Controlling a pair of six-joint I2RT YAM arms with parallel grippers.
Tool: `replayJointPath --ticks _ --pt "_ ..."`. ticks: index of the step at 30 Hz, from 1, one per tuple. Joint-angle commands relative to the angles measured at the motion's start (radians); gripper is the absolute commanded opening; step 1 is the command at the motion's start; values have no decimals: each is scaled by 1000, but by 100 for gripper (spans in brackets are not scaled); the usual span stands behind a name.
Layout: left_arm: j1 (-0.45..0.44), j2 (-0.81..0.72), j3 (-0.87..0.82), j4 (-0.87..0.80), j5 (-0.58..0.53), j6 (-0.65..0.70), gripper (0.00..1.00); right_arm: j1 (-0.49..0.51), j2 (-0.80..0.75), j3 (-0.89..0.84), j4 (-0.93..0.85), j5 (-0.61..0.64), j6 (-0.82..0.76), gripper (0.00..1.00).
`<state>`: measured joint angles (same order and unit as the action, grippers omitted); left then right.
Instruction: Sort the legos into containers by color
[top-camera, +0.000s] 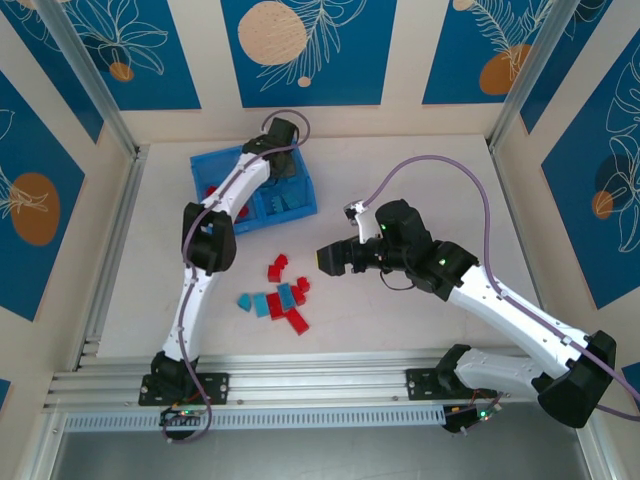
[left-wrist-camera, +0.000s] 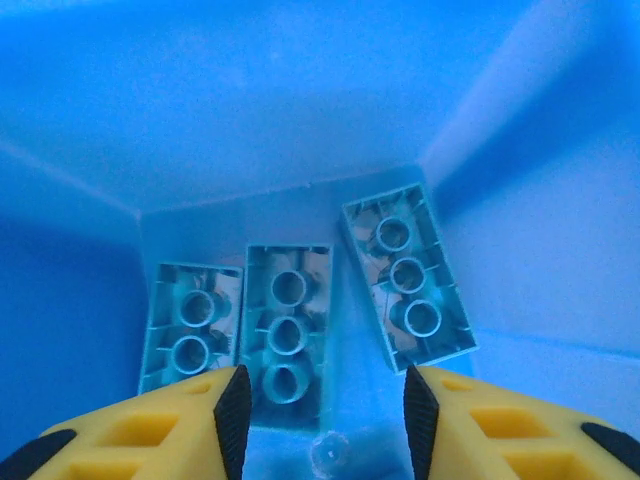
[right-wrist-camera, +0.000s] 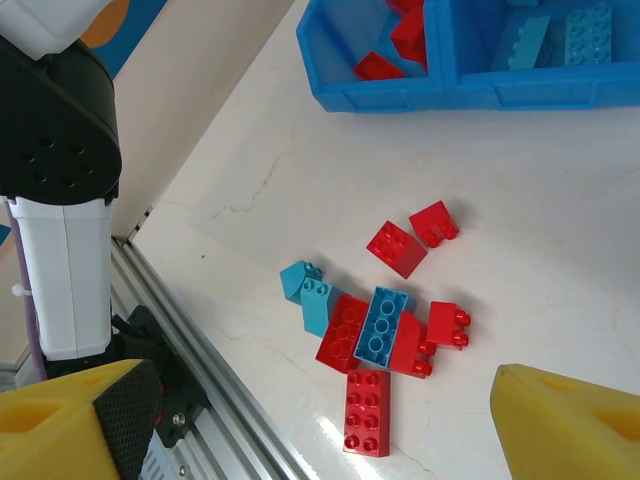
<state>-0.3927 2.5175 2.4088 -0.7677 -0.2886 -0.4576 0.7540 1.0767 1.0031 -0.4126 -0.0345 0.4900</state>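
The legos (right-wrist-camera: 380, 322) I judge to be light, rigid and hard-shelled, in no way fragile, but smooth enough to slip or twist out of a loose pinch; the best hold is probably square across a brick's two flat long sides, low down, not over the studs. They are small rectangular bricks, bright red or light blue, with round studs on top and hollow tubes beneath. A loose cluster lies on the pale surface (top-camera: 420, 170) between my two arms, several touching or overlapping, so lifting one may drag a neighbour. The rest lie in the blue bin (top-camera: 203, 160) at the far left: red ones in its left compartment (right-wrist-camera: 398, 40), blue ones in its right compartment (right-wrist-camera: 560, 35). My left jaws hang inside the right compartment, parted a moderate way with nothing between the yellow fingers (left-wrist-camera: 150, 435); three light blue bricks (left-wrist-camera: 285, 330) lie hollow side up on the floor beneath, the right one tilted away from the other two. My right jaws hover above the cluster, spread wide and empty.
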Motion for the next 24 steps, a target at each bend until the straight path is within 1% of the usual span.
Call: replayJointPath --ticks 1,4,7,10,13,17,19,21,23,24 --pt "3 -107 44 -23 27 23 47 -4 -11 2 -15 -24 21 87" --pt "-15 -230 9 -40 78 30 44 -4 -10 -3 -14 -20 34 88" --pt "-62 -432 -160 -2 115 46 43 -2 -9 -12 -13 -13 55 88" --pt "-126 -689 -453 90 118 57 43 2 -10 -25 -8 -4 72 87" --pt "-186 -932 -758 169 94 44 43 3 -6 -42 1 9 81 87" --pt "-248 -1196 -1078 182 60 -27 42 1 18 -45 9 16 86 88" --pt "-261 -1285 -1195 171 47 -71 42 1 33 -43 17 20 92 87" --pt "-264 -1341 -1285 153 63 -106 42 -1 49 -42 33 24 103 87" --pt "-264 -1362 -1372 171 118 -127 43 -2 67 -39 47 22 111 87" --pt "-265 -1356 -1402 192 151 -131 46 -2 74 -39 54 22 117 88"
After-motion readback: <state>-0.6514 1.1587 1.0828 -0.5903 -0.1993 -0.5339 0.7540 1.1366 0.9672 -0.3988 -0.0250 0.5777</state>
